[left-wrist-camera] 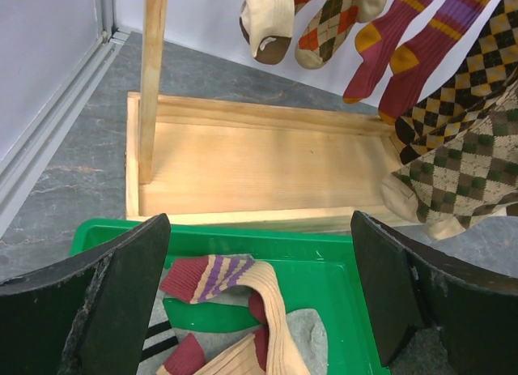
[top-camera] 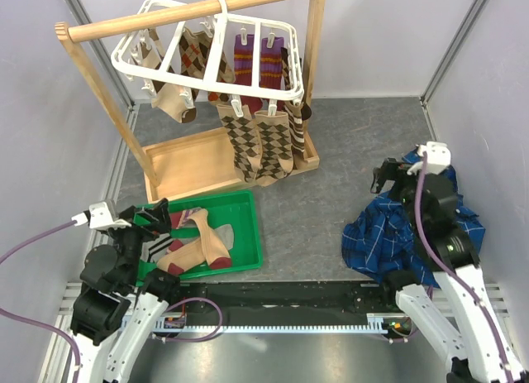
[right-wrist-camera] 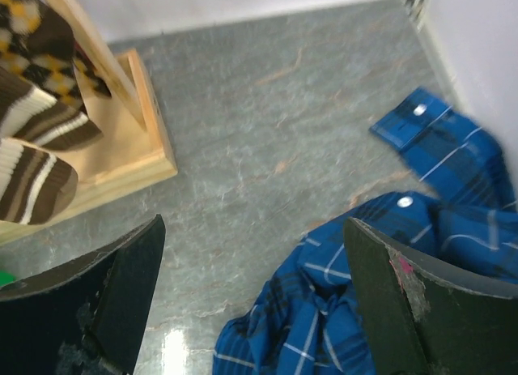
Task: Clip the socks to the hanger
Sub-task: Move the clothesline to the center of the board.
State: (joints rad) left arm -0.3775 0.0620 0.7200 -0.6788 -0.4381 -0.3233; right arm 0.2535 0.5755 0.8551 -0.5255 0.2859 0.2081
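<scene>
Grey worktop (top-camera: 331, 184), wooden rail stand (top-camera: 107, 29) at 11 o'clock, hanger (top-camera: 221, 52) hooked on its rail. Socks (top-camera: 202, 246) lie in green tray (top-camera: 254, 234) at 7 o'clock. My left gripper (left-wrist-camera: 259, 253) over tray's left part, jaws wide apart, holding nothing. My right gripper (right-wrist-camera: 255, 253) over blue plaid cloth (top-camera: 380, 234) at 4 o'clock, jaws wide apart, holding nothing.

Top view: bright, even, diffuse light from overhead. Shadows soft & faint, e.g. on the wooden stand (top-camera: 190, 164) base. Broad sheen on the metal strip (top-camera: 273, 354) at near edge. Walls w/ slight lilac tint.

Left wrist view: mid-distance sharp, colours strong. Small glints on green tray (left-wrist-camera: 324, 257) rim. Left gripper (left-wrist-camera: 259, 221) close up, a bit soft, mostly black.

Right wrist view: blurred overall, esp. right side. White glare patch low on bench (right-wrist-camera: 243, 172). Right gripper (right-wrist-camera: 252, 223) dark, little detail.
</scene>
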